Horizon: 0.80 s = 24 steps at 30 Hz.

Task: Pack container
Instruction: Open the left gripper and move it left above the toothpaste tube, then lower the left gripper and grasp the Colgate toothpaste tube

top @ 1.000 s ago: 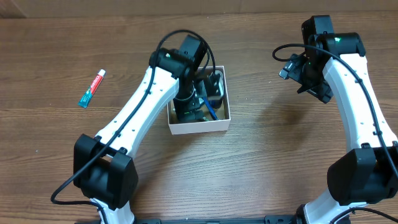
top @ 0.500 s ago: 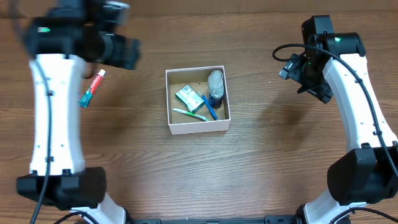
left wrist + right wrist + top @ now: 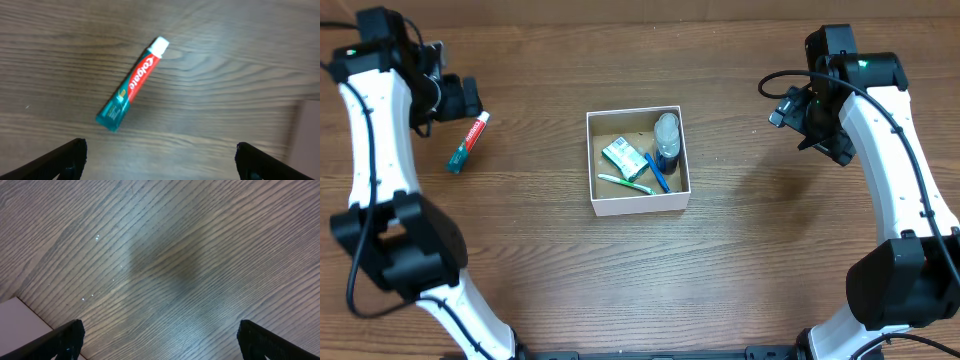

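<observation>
The container is a square white-walled box with a brown floor at the table's middle. Inside lie a green packet, a clear bottle, a blue item and a green toothbrush. A red, white and teal toothpaste tube lies on the table at the far left; it shows in the left wrist view. My left gripper is open and empty, held above the table just beyond the tube, and its tips show in its wrist view. My right gripper is open and empty, off to the right.
The table is brown wood. A corner of the white container shows at the lower left of the right wrist view.
My left arm has swung from over the container to the far left, ending above the toothpaste tube. The container's contents are now uncovered. The right arm has not moved.
</observation>
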Each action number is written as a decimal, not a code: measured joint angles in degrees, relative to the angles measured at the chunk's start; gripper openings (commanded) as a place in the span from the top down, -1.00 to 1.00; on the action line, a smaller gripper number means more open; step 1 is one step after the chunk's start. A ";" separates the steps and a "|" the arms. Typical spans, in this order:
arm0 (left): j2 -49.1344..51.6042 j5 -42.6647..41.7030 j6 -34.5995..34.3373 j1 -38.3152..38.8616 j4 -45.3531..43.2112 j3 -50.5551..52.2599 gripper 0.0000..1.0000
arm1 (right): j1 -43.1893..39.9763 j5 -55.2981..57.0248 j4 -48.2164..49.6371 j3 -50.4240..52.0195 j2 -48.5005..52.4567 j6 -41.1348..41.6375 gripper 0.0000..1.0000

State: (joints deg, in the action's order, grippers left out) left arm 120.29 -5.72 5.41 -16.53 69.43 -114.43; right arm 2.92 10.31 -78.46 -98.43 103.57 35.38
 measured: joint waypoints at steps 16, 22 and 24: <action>12.90 2.97 7.98 0.00 -8.76 0.11 -0.97 | 0.00 -0.02 -0.02 0.00 0.00 -0.02 -1.00; 13.88 2.62 8.57 0.00 -10.16 1.01 -0.91 | 0.00 -0.02 -0.02 0.00 0.00 0.00 -1.00; 13.88 2.27 8.66 0.00 -10.75 1.92 -0.91 | 0.00 0.00 -0.02 0.00 0.00 0.00 -1.00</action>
State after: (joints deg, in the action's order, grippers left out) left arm 134.17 -3.44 14.06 -16.53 58.67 -112.51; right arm 2.92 10.31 -78.48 -98.43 103.57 35.38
